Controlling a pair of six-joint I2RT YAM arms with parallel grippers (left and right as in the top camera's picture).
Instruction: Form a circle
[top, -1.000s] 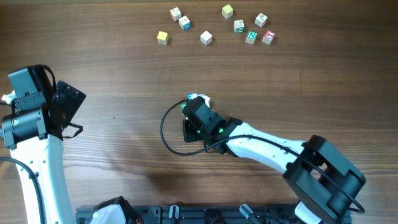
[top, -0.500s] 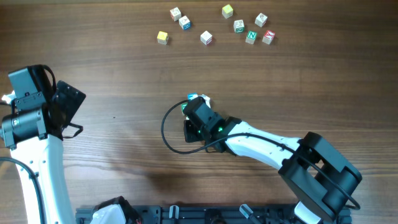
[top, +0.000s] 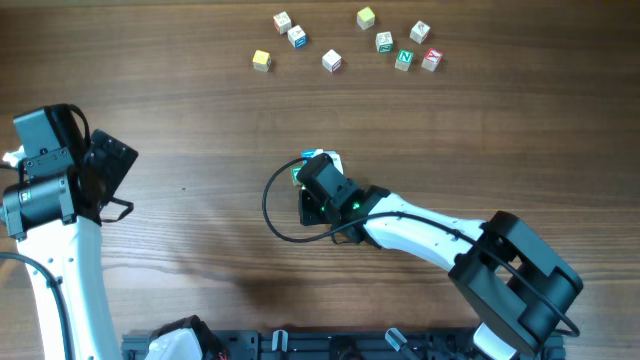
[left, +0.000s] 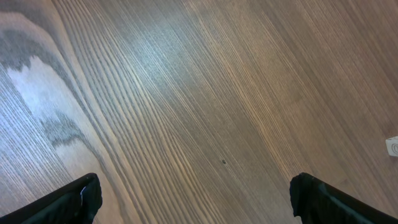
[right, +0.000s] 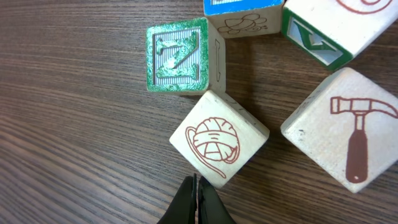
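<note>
We hold our right end effector (right: 198, 198) pinched shut and empty, tip just beside the yarn cube (right: 219, 147), probably as a pusher to tighten the circle (top: 325, 158) in the middle of the worktop (top: 180, 110). Our left end effector (left: 193, 191) hangs wide open, out of the way.

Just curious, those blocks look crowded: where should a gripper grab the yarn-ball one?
Probably from above, turned to match its skew. In the right wrist view, pinch the yarn-ball cube by its free lower-left side and its upper-right side, which faces a gap. The Z cube crowds the upper-left side.
</note>
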